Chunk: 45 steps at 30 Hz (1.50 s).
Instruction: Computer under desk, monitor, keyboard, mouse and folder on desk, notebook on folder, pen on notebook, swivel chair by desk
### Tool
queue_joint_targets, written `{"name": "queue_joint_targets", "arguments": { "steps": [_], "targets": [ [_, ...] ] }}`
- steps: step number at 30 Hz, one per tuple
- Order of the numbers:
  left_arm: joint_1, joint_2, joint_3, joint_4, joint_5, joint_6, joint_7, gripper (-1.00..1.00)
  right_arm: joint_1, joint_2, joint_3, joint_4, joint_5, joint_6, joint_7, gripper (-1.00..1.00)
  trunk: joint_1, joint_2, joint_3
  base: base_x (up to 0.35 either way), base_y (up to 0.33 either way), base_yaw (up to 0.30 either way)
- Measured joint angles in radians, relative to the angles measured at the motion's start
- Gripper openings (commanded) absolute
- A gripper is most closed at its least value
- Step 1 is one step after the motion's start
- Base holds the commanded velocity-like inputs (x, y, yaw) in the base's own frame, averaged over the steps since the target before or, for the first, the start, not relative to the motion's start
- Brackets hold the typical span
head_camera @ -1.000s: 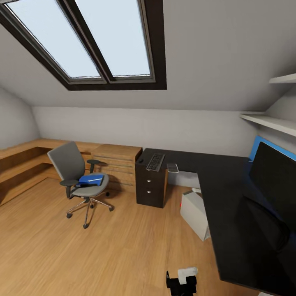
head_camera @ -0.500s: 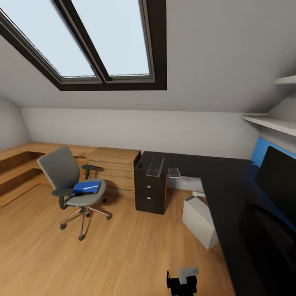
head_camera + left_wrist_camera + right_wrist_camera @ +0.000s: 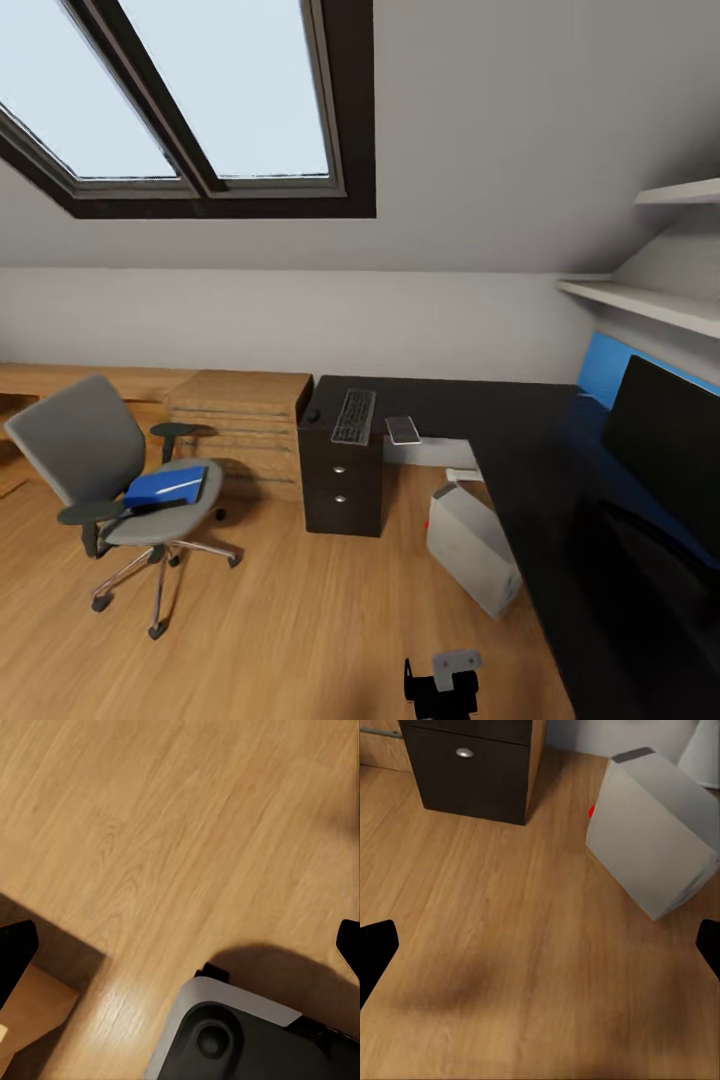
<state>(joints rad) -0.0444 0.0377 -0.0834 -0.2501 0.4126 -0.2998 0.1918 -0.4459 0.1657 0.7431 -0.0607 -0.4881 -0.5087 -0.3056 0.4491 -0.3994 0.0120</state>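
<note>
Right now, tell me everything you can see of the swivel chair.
The swivel chair stands upright on the wooden floor, apart from the desk and in front of the low wooden cabinets. It has a grey padded back and seat, black armrests and a chrome star base on dark casters. The blue folder lies flat on its seat. Nothing else touches it.

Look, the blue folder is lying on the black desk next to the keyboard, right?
Not quite. The head view shows the blue folder lying on the seat of the swivel chair, not on the desk. The keyboard is on the desk.
</note>
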Motion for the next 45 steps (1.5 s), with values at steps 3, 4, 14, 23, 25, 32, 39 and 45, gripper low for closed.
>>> {"name": "queue_joint_targets", "arguments": {
  "steps": [3, 4, 14, 23, 25, 32, 39, 45],
  "targets": [
    [0.000, 0.000, 0.000, 0.000, 0.000, 0.000, 0.000, 1.00, 0.000, 0.000, 0.000, 0.001, 0.001, 0.001, 0.000, 1.00, 0.000, 0.000, 0.000, 0.318, 0.158, -0.019],
    [0.000, 0.000, 0.000, 0.000, 0.000, 0.000, 0.000, 1.00, 0.000, 0.000, 0.000, 0.002, 0.001, 0.001, 0.000, 1.00, 0.000, 0.000, 0.000, 0.318, 0.158, -0.010],
    [0.000, 0.000, 0.000, 0.000, 0.000, 0.000, 0.000, 1.00, 0.001, -0.005, 0.000, 0.014, 0.000, 0.000, 0.000, 1.00, 0.000, 0.000, 0.000, 0.318, 0.157, -0.001],
    [0.000, 0.000, 0.000, 0.000, 0.000, 0.000, 0.000, 1.00, 0.001, 0.000, 0.000, 0.014, -0.001, 0.000, 0.007, 1.00, 0.000, 0.000, 0.000, 0.318, 0.154, 0.000],
    [0.000, 0.000, 0.000, 0.000, 0.000, 0.000, 0.000, 1.00, 0.001, 0.000, 0.000, 0.014, -0.001, 0.000, 0.008, 1.00, 0.000, 0.000, 0.000, 0.318, 0.153, 0.000],
    [0.000, 0.000, 0.000, 0.000, 0.000, 0.001, 0.000, 1.00, 0.001, 0.000, 0.000, 0.014, -0.001, 0.000, 0.009, 1.00, 0.000, 0.000, 0.000, 0.318, 0.153, 0.000],
    [0.000, 0.000, -0.001, 0.000, 0.000, 0.004, -0.001, 1.00, 0.001, -0.001, 0.000, 0.014, -0.001, 0.000, 0.012, 1.00, 0.000, 0.000, 0.000, 0.318, 0.151, -0.061],
    [0.000, 0.000, -0.001, 0.000, 0.000, 0.005, -0.006, 1.00, 0.001, -0.002, 0.000, 0.014, -0.001, 0.000, 0.014, 1.00, 0.000, 0.000, 0.000, 0.318, 0.151, -0.240]
  ]
}}
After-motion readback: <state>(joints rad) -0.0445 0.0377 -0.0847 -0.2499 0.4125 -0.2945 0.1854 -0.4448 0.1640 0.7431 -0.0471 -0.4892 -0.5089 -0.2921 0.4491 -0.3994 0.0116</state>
